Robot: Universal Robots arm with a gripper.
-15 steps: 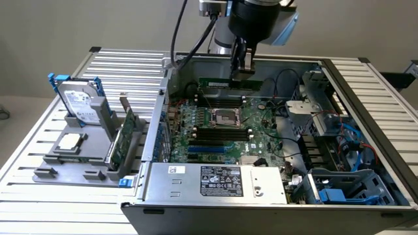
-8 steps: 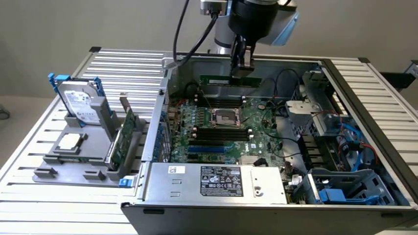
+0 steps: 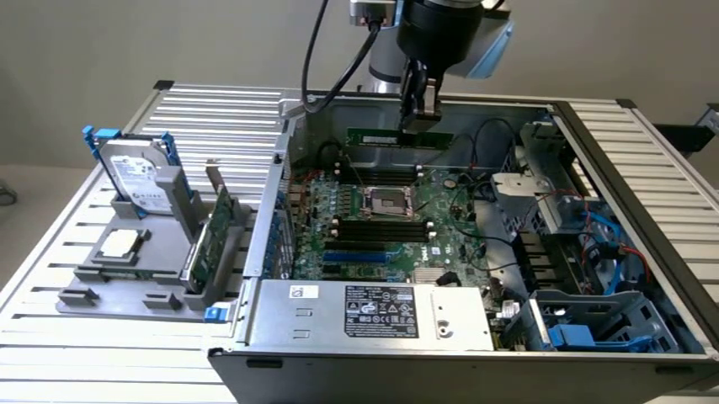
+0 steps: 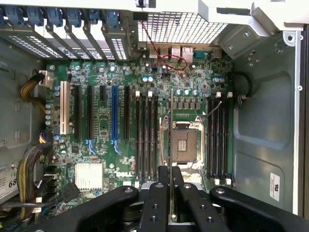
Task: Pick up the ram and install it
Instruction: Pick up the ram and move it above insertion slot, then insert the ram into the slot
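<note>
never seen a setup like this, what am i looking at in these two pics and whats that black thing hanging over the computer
The black thing is a robot arm above an open computer case on a slatted metal table. Its gripper is shut on the ram, a thin green memory stick, held above the motherboard. The exterior view comes from a camera off the arm. The wrist view comes from a camera on the arm, looking past its black fingers at the motherboard; there the ram shows edge-on as a thin strip. On the exterior view's left, a grey holder carries a hard drive and a wider green card.
</note>
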